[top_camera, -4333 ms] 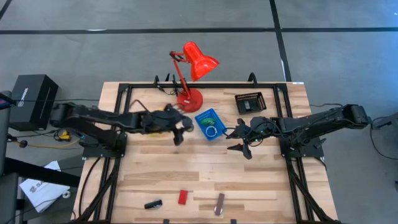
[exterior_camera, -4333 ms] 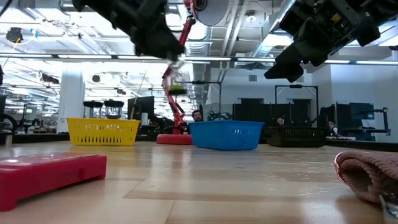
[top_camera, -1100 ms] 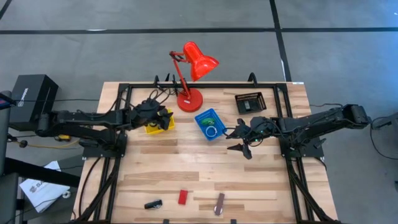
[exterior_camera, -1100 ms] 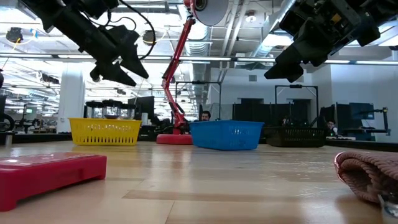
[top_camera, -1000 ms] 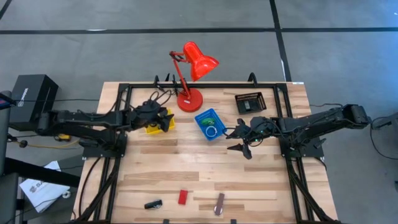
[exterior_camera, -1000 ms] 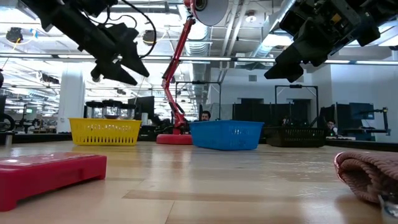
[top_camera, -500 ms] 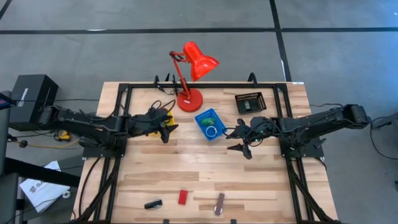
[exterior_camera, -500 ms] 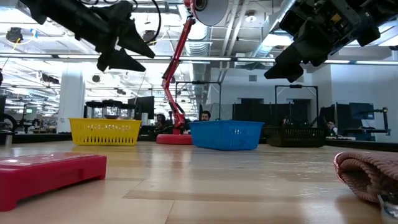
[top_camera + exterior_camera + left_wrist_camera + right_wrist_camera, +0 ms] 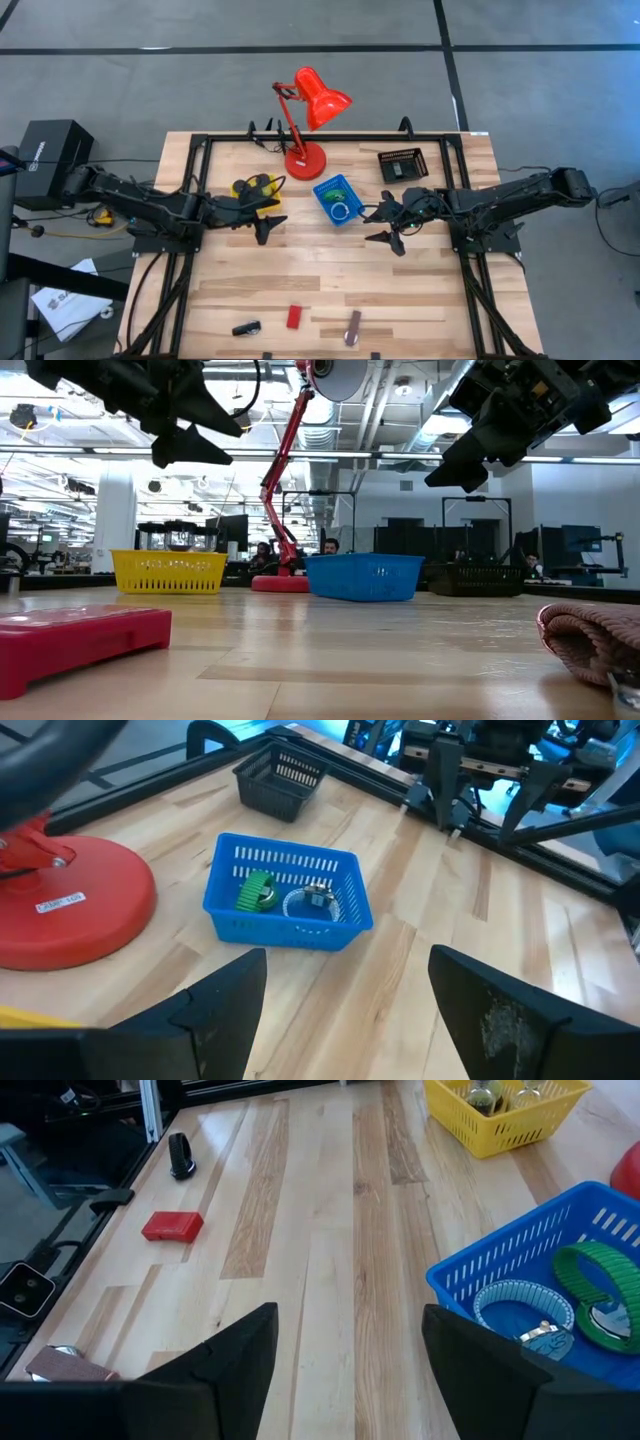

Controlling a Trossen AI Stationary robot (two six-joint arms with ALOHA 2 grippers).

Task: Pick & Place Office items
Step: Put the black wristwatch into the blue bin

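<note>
Left gripper [image 9: 268, 226] left of centre, jaws wide, holding nothing, right gripper [image 9: 389, 237] right of centre, wide, empty, blue tray [image 9: 336, 200] between them.

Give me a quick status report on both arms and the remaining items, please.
Left pincer open, empty, beside yellow tray. Right pincer open, empty, by blue tray. Red block, black piece, brown bar on table's near edge, unobstructed.
</note>
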